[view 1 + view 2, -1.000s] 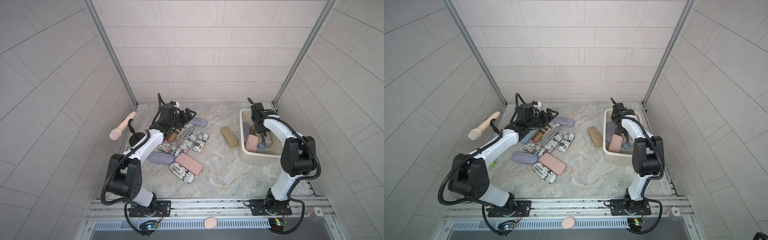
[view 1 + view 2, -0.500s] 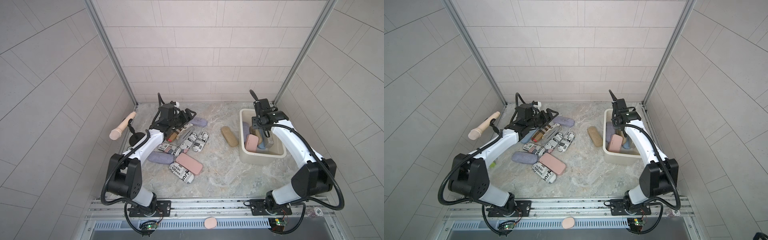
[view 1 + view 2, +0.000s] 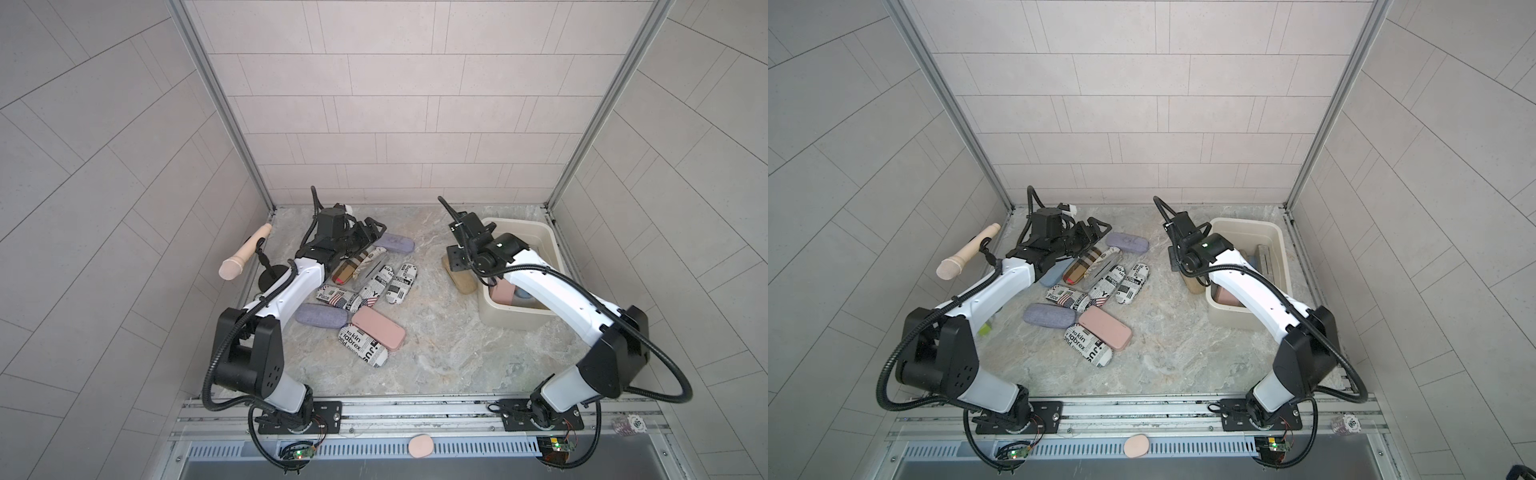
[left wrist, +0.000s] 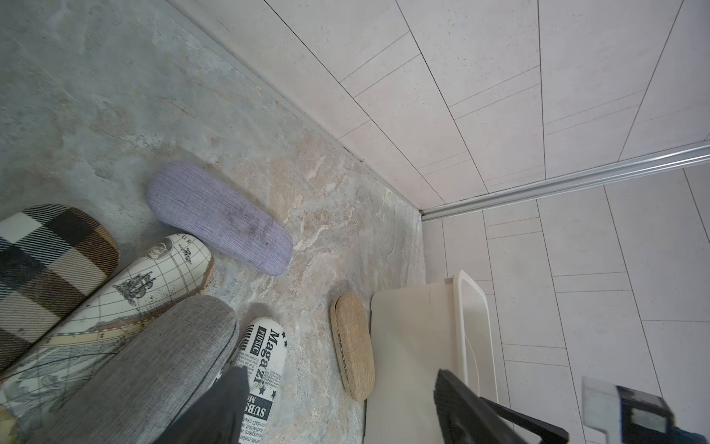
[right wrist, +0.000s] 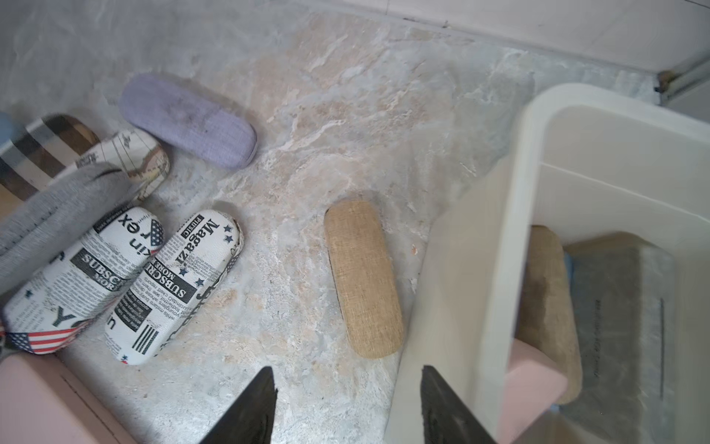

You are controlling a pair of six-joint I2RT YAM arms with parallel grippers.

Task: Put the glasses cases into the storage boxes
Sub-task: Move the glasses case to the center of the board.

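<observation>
Marble-patterned tabletop (image 3: pixel 436 353) enclosed on three sides by pale tiled walls (image 3: pixel 415 104) joined at aluminium corner posts (image 3: pixel 224 108). The cream storage box (image 3: pixel 507 318) sits at the right rear corner with several cases inside, a tan case (image 5: pixel 363 278) lies just beside its outer wall, and the remaining glasses cases (image 3: pixel 378 332) are clustered on the left half. The left gripper (image 4: pixel 341 373), over the rear of that cluster, and the right gripper (image 5: pixel 346 370), over the tan case, both have their jaws spread and hold nothing.

Left arm (image 3: pixel 299 282) and right arm (image 3: pixel 552 295) extended, jaws parted.
</observation>
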